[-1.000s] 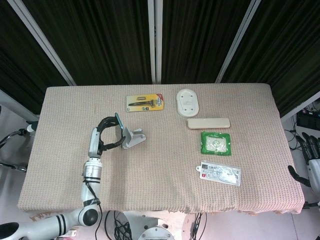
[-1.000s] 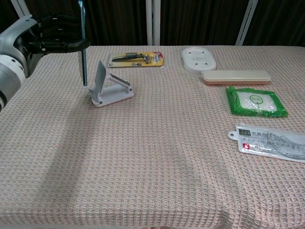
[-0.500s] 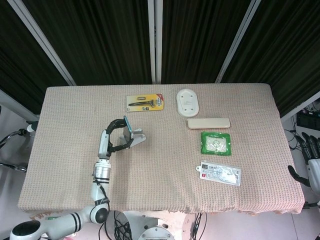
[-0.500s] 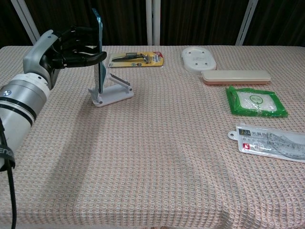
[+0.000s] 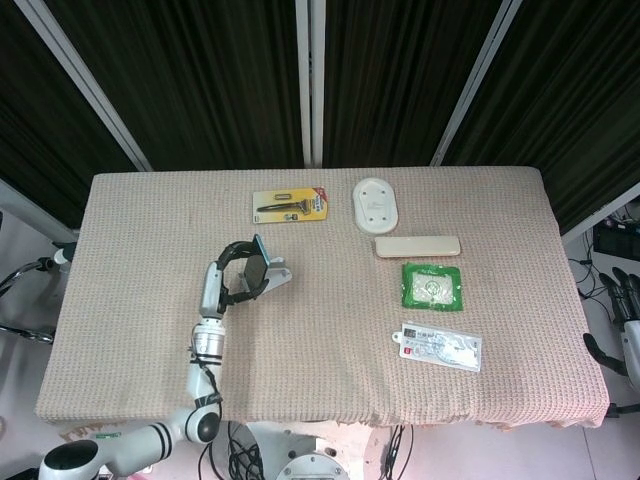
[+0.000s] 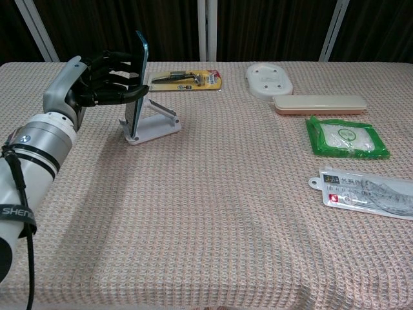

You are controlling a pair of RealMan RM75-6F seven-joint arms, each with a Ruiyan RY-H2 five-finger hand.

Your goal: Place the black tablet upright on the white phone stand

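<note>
Tablet at the stand, not yet released.

At far left, the left robot hand [image 6: 97,81] grips the tablet [image 6: 138,77] on edge, fingers [image 6: 119,95] and thumb on its opposite side edges; the tablet stands nearly upright, its lower edge down at the stand [image 6: 153,124] on the table [image 6: 213,213]. Whether that edge is seated in the stand's lip or just above it cannot be told from either view. Judged from this, carrying and aligning are done; seating, letting go and drawing the robot hand away without tipping the tablet remain. Rightward lie a yellow razor pack [image 6: 184,79], a white oval case [image 6: 268,80], a beige box [image 6: 319,104], a green packet [image 6: 346,137] and a clear packet [image 6: 364,194], all well apart from the stand. At the right edge of the head view the right robot hand [image 5: 628,302] hangs off the table, its fingers too small to read.
</note>
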